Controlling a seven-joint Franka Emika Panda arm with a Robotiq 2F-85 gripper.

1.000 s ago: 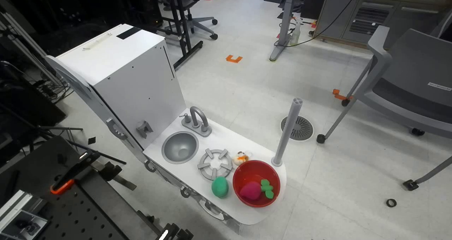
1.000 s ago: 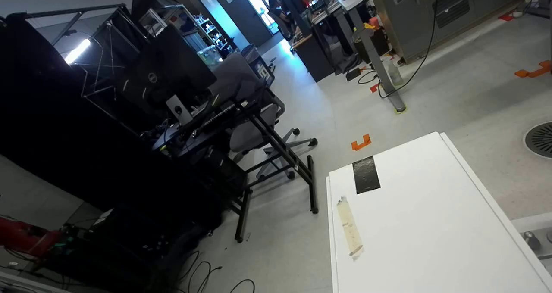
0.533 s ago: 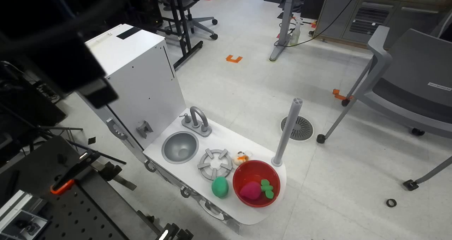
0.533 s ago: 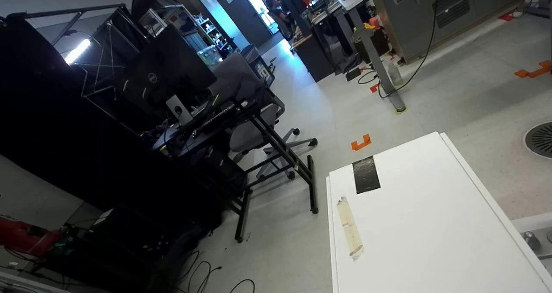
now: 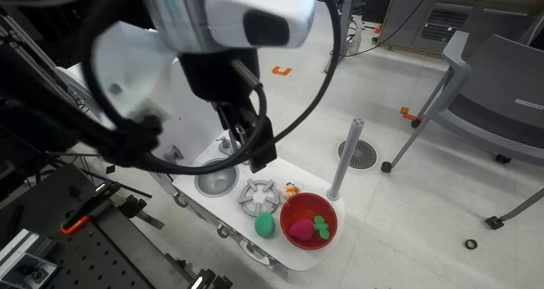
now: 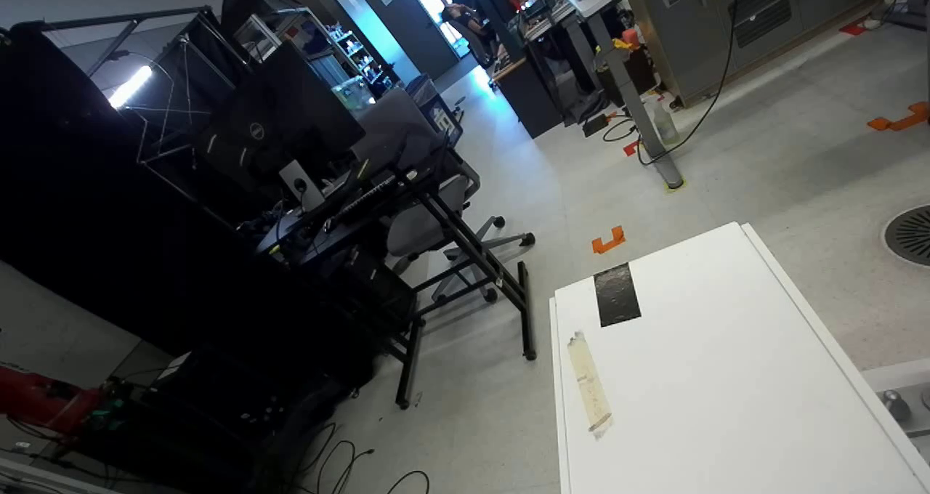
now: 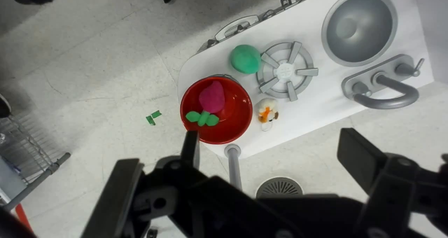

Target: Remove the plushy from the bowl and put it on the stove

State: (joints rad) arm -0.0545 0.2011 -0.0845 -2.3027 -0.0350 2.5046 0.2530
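Hangs higher than the white toy countertop with gripper spread wide. Looks down on plushy inside red bowl, near green egg-shaped object and stove. Takes in pale floor, round drain and, in an exterior view, dark monitor.

This is a robotics lab. A robot arm, perforated plate, computer monitor and swivel chair show it.

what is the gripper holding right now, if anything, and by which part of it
Nothing is held: the gripper is open, its jaws wide apart, and the plushy lies in the red bowl.
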